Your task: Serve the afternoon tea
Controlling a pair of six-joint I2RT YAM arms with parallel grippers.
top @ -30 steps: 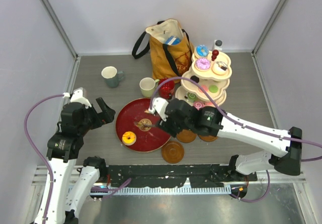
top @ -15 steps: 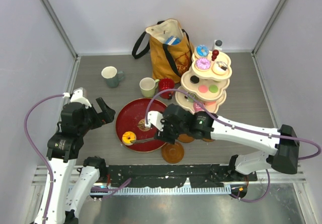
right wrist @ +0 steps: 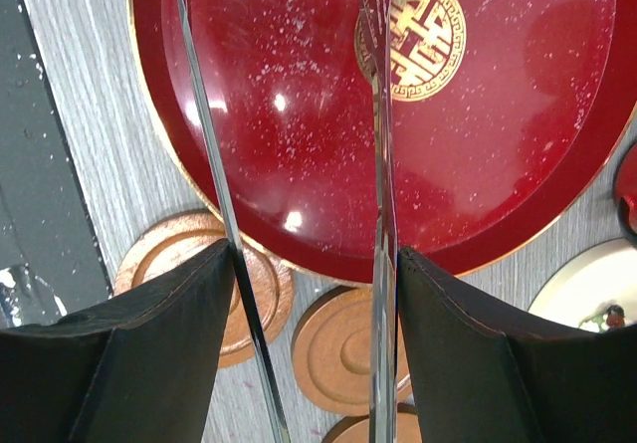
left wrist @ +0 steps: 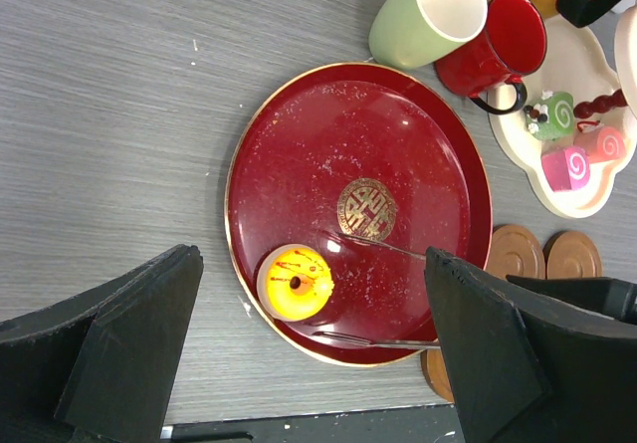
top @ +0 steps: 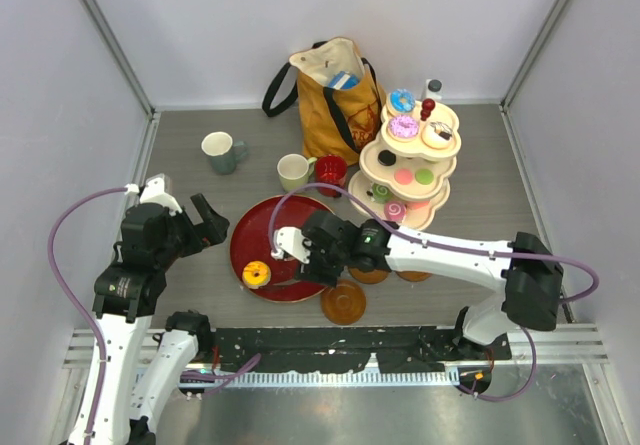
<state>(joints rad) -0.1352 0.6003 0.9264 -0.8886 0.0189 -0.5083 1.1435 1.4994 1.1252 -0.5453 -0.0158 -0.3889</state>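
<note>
Yellow-iced toy donut [top: 256,274] on big round red tray [top: 262,227] now approached by right gripper [top: 284,260], swung from tray centre; thin metal tongs in its fingers [right wrist: 381,114] parted, widening, empty. Left gripper [left wrist: 309,353] jaws wide, idle beside tray.

- Top external: high, behind the arms, looking down on the whole table [top: 500,165].
- Both wrist views look down closely, sharing the red tray [left wrist: 299,144].
</note>
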